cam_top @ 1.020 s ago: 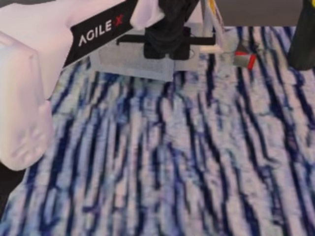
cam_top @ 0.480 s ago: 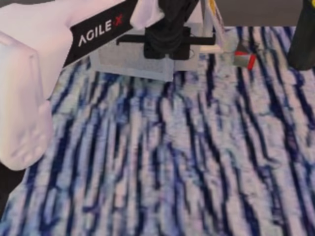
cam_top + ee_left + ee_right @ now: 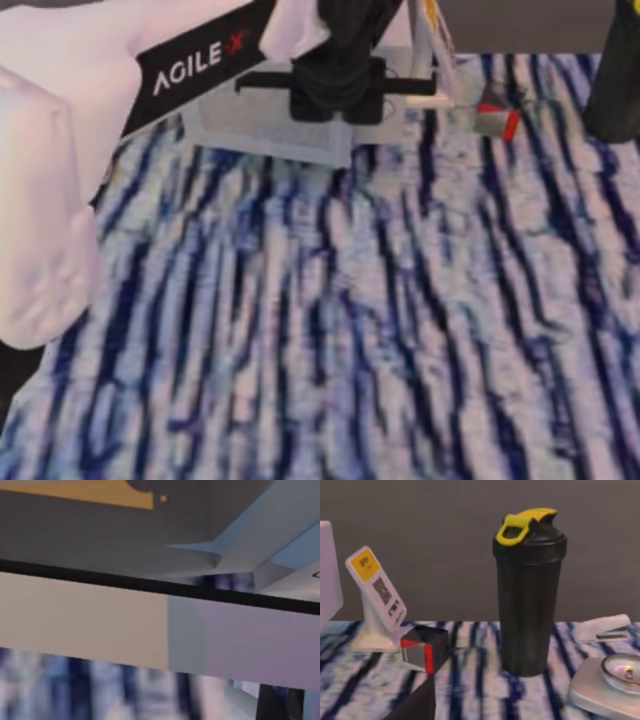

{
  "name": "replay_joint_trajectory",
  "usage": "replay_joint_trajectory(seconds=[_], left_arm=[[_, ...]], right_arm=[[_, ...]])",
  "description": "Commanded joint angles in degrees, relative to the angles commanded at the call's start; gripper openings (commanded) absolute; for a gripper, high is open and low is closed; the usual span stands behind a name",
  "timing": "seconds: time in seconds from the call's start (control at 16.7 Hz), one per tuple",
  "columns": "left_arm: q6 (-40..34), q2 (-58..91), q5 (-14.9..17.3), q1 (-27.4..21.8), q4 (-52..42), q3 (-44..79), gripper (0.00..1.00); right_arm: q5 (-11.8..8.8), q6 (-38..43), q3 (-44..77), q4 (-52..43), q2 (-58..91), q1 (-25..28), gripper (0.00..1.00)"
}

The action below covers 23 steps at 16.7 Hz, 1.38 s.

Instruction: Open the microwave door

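Our left gripper sits at the microwave door, far edge of the worktop; can't tell if fingers are closed. Right gripper unseen.

The near and middle stretch of the striped table lies bare, open to any approach. At the far edge the left arm and the microwave door crowd the left. To their right stand a white card stand, a red-and-grey box and a black shaker bottle, close together.
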Motion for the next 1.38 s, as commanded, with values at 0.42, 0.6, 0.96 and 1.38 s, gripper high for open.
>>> replay_joint_trajectory(seconds=[0.42, 0.6, 0.96, 1.38], left_arm=[[4.9, -5.2, 2.1, 0.8, 4.5, -8.5, 0.00], [4.9, -5.2, 2.1, 0.8, 4.5, -8.5, 0.00], [4.9, -5.2, 2.1, 0.8, 4.5, -8.5, 0.00], [4.9, -5.2, 2.1, 0.8, 4.5, -8.5, 0.00]], right_arm=[[0.0, 0.0, 0.0, 0.0, 0.0, 0.0, 1.00], [0.0, 0.0, 0.0, 0.0, 0.0, 0.0, 1.00], [0.0, 0.0, 0.0, 0.0, 0.0, 0.0, 1.00], [0.0, 0.0, 0.0, 0.0, 0.0, 0.0, 1.00]])
